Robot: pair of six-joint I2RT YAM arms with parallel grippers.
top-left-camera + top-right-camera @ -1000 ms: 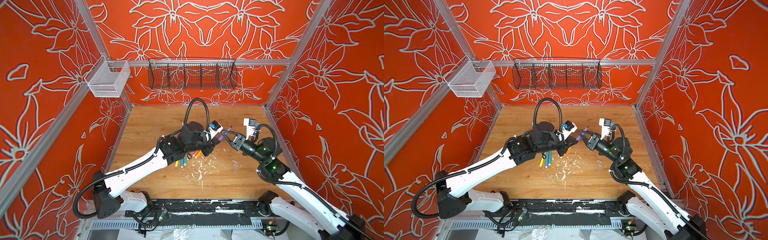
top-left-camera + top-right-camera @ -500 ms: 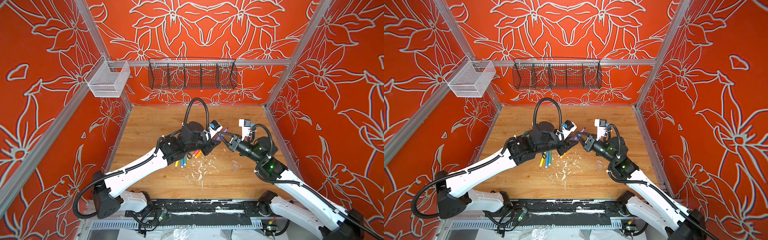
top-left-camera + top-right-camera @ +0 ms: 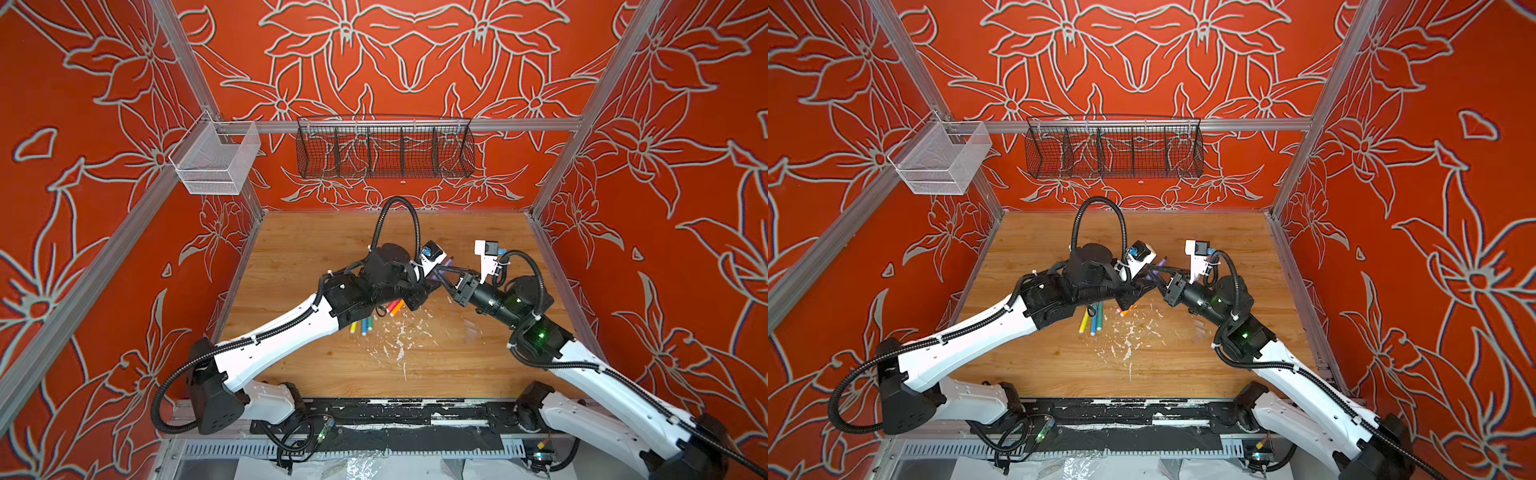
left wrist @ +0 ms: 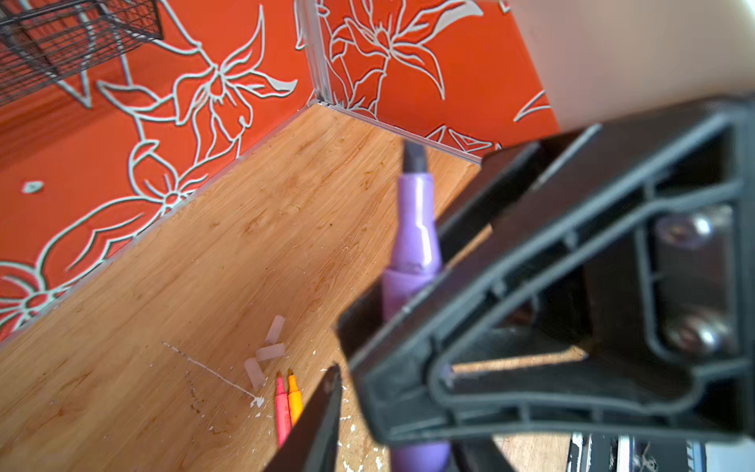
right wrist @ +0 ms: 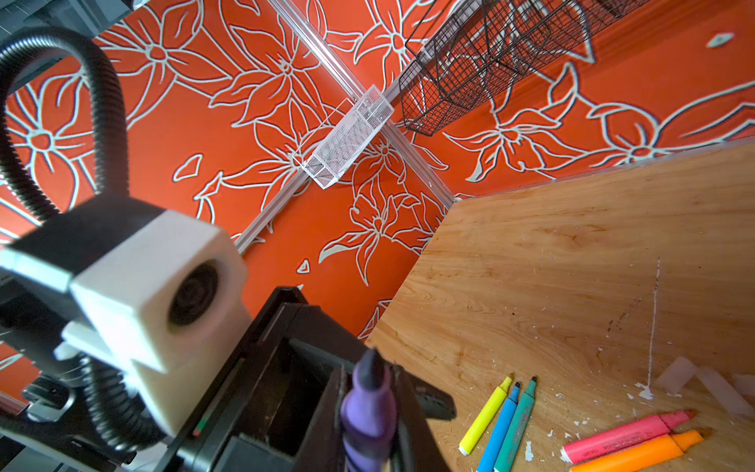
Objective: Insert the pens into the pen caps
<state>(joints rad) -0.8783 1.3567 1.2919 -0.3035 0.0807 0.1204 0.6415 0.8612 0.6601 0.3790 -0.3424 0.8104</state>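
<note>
Wooden table (image 5: 572,265), flecked with white, lies below the spot where my two arms meet. I have the purple pen (image 4: 412,245) up in the air there, clenched in the right jaws, with its dark tip poking out past them. The left jaws sit right alongside. One finger (image 4: 322,417) stands off the barrel and the other is hidden, so I can't tell their state. Beneath the jaws the pink pen (image 5: 625,435) and orange pen (image 5: 637,453) lie touching, with the clear caps (image 4: 269,351) just beside their tips. The yellow pen (image 5: 486,417), blue pen (image 5: 500,429) and green pen (image 5: 517,425) lie side by side further toward the left jaws' side.
</note>
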